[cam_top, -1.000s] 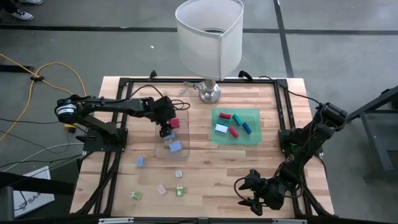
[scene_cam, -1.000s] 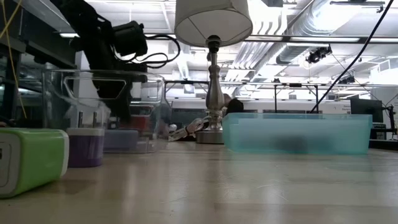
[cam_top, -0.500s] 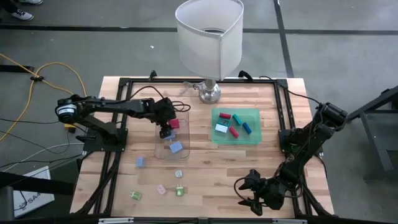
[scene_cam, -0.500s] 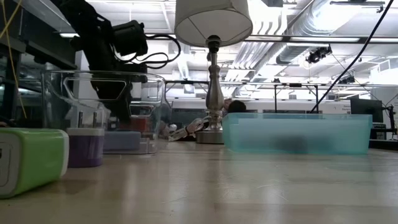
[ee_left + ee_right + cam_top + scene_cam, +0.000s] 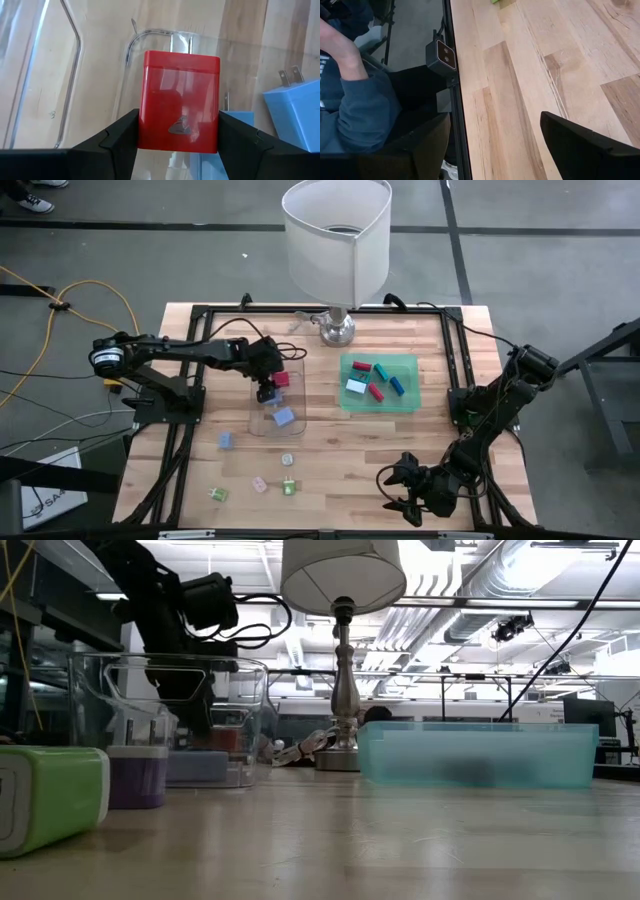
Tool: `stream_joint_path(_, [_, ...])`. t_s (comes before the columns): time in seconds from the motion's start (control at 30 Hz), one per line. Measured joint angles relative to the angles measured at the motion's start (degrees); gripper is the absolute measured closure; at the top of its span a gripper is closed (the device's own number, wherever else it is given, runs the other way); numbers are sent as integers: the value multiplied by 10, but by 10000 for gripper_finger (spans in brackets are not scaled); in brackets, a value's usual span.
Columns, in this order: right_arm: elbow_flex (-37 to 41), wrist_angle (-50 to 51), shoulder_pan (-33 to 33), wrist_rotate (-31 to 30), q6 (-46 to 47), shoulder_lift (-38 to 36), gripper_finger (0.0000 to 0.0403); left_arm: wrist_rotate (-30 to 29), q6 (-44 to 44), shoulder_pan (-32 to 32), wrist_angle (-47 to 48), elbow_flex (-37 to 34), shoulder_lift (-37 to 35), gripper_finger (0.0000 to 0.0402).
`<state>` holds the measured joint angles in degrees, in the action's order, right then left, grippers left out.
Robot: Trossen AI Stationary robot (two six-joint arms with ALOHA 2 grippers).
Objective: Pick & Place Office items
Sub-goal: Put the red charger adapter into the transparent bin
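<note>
I have the left end effector [image 5: 266, 390] over the clear plastic tray [image 5: 292, 422], its fingers [image 5: 117, 140] closed on a red block [image 5: 180, 108]; the wrist view shows the block gripped on both sides above the tray floor, with a blue plug adapter [image 5: 296, 114] lying in the tray beside it. From above, the pale blue adapter [image 5: 282, 417] sits mid-tray. The green translucent tray [image 5: 379, 406] to the right holds red, teal and blue pieces [image 5: 376, 391]. More items lie loose on the wooden counter [image 5: 340, 460] nearer the front: a pale blue block [image 5: 226, 440], a pink one [image 5: 259, 484] and two green ones [image 5: 218, 494]. A white-shaded lamp [image 5: 336, 240] stands at the back edge. The right end effector [image 5: 398, 488] waits near the front right corner, fingers spread wide. The low view looks into an open hall with ceiling ducts; the right wrist view catches a person's blue sleeve [image 5: 362, 107] beyond the counter's edge.
</note>
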<state>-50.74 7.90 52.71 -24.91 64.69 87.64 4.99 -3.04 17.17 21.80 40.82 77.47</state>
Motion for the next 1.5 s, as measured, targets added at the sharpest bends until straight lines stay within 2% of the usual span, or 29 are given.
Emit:
stream_joint_path(0.33, [0, 0, 0, 0, 0, 0, 105, -1, -2, 0, -2, 1, -3, 182])
stream_joint_path(0.63, [0, 0, 0, 0, 0, 0, 105, -8, -9, 0, -1, 2, -19, 151])
stream_joint_path(1.5, [0, 0, 0, 0, 0, 0, 105, -8, -14, -3, 3, 2, -26, 149])
